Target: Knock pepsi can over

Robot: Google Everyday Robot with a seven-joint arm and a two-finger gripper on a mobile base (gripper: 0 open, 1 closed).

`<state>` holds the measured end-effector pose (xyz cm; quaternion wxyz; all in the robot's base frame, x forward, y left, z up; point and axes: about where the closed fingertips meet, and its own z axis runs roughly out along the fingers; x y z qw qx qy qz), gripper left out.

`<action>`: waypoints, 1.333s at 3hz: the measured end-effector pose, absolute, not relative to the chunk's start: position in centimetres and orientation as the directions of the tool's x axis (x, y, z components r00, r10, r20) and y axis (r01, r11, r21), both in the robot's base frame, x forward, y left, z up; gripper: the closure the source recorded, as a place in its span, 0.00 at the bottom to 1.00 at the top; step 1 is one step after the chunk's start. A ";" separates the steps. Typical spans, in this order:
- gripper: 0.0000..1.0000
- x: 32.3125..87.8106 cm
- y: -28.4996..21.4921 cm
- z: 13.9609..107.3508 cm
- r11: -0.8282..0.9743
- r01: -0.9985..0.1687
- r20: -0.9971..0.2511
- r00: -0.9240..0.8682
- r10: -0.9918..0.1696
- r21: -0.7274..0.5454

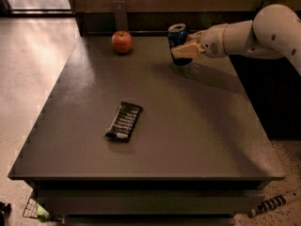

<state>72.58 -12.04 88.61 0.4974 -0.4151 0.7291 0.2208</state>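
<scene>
Shows the white arm (244, 32) entering at the right edge, its bulky elbow high in the top right corner and its forearm stretched nearly level leftward above the far right part of the grey table (188, 135). Ends in the gripper (184, 50), tan in colour, set low against the front and right side of the pepsi can (177, 35), overlapping its lower half and touching it. Is clamped on the can. Finds the can at the far edge of the table, right of centre, held just above the tabletop, roughly upright, though any slight lean cannot be judged. Looks dark blue with pale lettering and a silver rim on top; hides its lower body behind the gripper. Places a red apple (122, 42) further left along the same far edge, well apart from the can. Places a black candy bar wrapper (124, 121) flat on the tabletop, left of centre and nearer the front, well apart from both can and gripper.
</scene>
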 end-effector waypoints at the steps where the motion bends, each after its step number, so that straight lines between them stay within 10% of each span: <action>1: 1.00 72.1 -12.3 88.6 0.524 -0.843 -0.842 -0.194 -0.503 -0.119; 4: 1.00 69.5 -14.2 88.5 0.420 -0.883 -0.569 -0.238 -0.787 -0.211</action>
